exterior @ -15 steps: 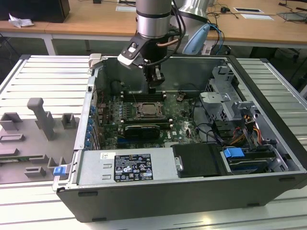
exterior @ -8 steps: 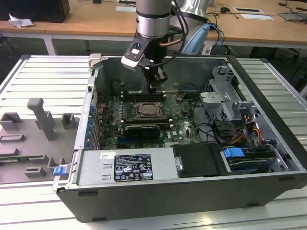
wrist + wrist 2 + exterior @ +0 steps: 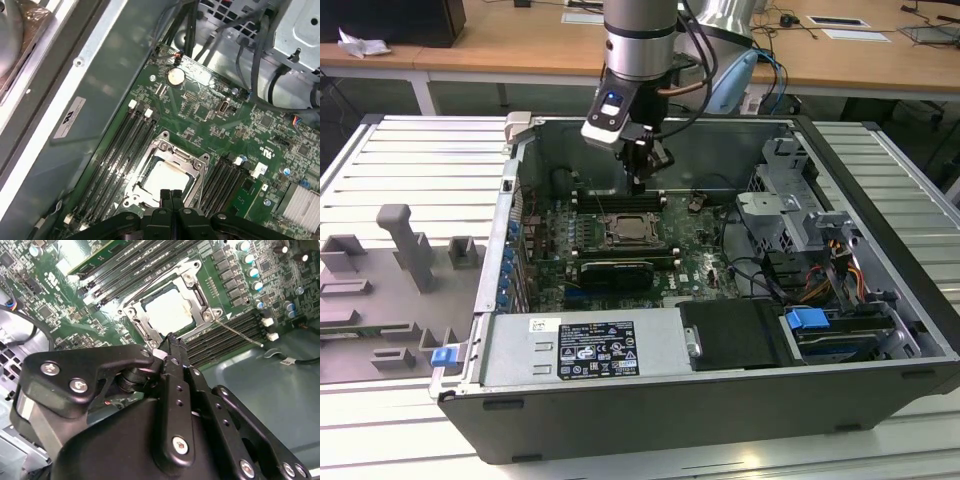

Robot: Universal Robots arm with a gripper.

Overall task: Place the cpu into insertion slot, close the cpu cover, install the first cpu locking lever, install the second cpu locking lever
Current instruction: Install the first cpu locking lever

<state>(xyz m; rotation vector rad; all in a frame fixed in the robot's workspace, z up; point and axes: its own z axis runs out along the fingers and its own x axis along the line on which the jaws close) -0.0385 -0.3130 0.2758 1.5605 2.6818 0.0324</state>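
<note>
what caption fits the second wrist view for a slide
Robot hand shut, poised over the cpu cover closed on the cpu in the insertion slot.

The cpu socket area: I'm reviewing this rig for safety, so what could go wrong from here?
The gripper hangs just above the cpu cover, closed over the cpu; coming down off-line could scrape the frame. A thin locking lever juts over the memory slots and might slip and strike them.
</note>
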